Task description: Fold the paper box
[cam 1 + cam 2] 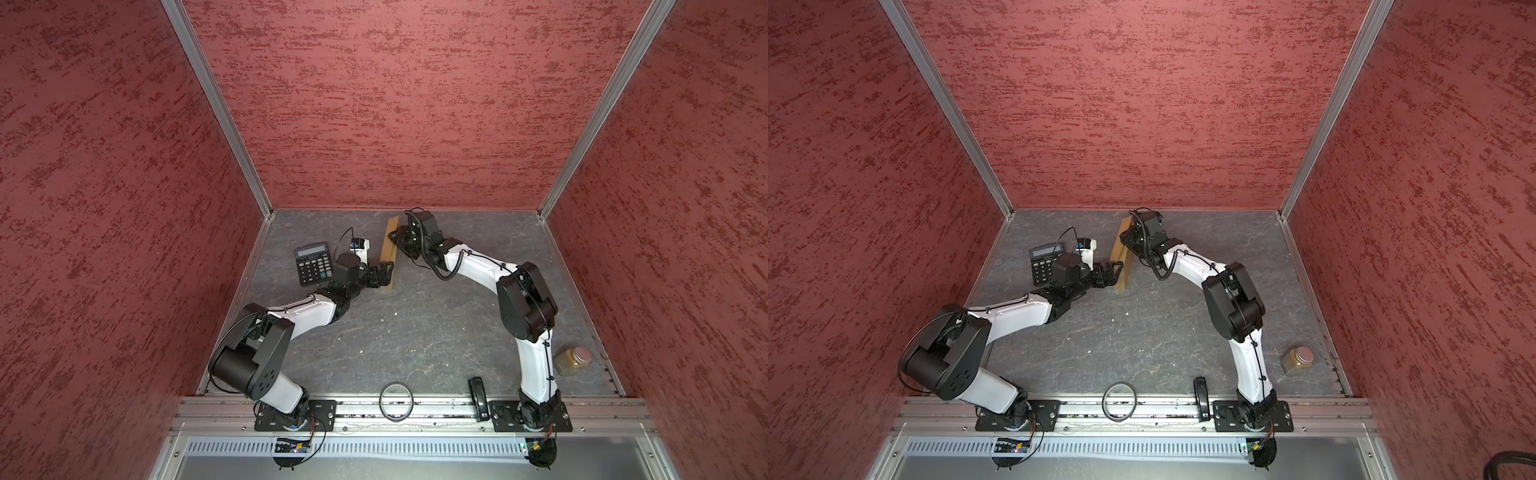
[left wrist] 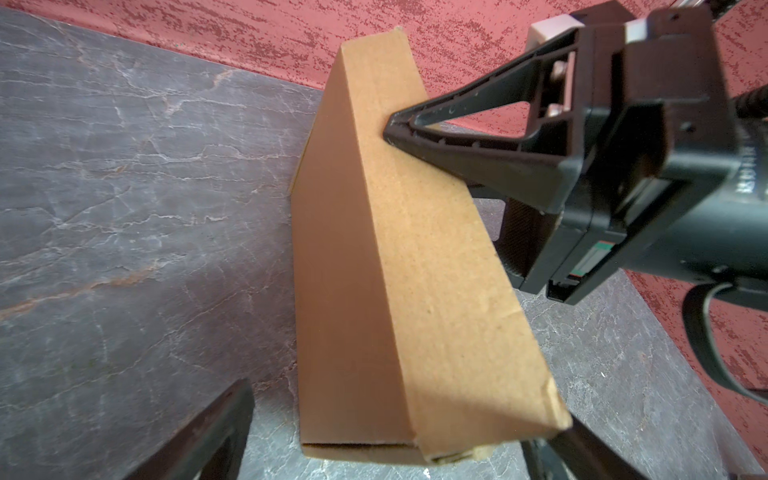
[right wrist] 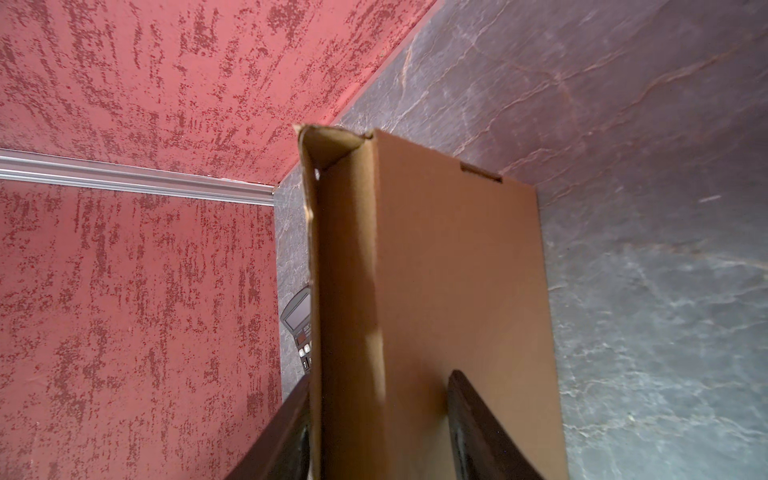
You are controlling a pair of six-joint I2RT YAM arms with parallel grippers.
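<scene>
The paper box (image 1: 387, 249) stands on edge at the rear of the table (image 1: 415, 332), clamped at its far end by the right gripper (image 1: 397, 237). The left gripper (image 1: 385, 272) is spread wide and holds nothing (near end merely straddled). Risk: a one-sided grip may let it topple.

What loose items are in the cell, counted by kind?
paper box: 1
calculator: 1
jar: 1
black ring: 1
black oblong item, kind unclear: 1
Total: 5
</scene>
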